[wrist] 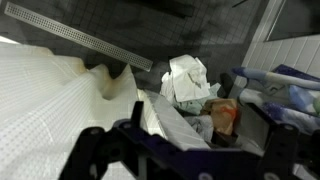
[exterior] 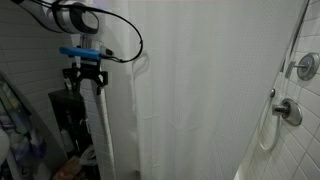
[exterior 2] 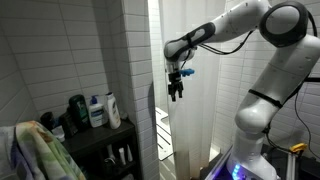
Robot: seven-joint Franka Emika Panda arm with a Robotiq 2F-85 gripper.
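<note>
Bathroom setup here. The arm [exterior 2: 245,25] reaches in high, with the fingers [exterior 2: 176,94] pointing straight down and spread wide apart, nothing between them.

The thing they're closest to is the white shower curtain [exterior: 200,90]. It hangs from above and is drawn across most of the stall. The bit that matters is its free edge, bunched into a narrow vertical fold [exterior: 100,125]. In an exterior view that fold sits directly below and just a touch to the side of the fingers, but the curtain reaches both above and below them. I can't tell whether it's just beside them or brushing them.

The curtain's long axis at that edge is plain vertical, top to floor, roughly in line with the way the fingers point. From the wrist view the fabric [wrist: 40,100] fills the side by one finger [wrist: 88,148]. Its folded edge runs away from the camera down toward the shower floor, not squarely centred in the gap.

Other stuff around:
- a long drain grate [wrist: 80,35] on the floor
- shower handles [exterior: 305,67] on the far wall
- a shelf [exterior 2: 95,135] with bottles [exterior 2: 97,110]
- a towel [exterior 2: 35,150] off to the side, well apart from the fingers
</note>
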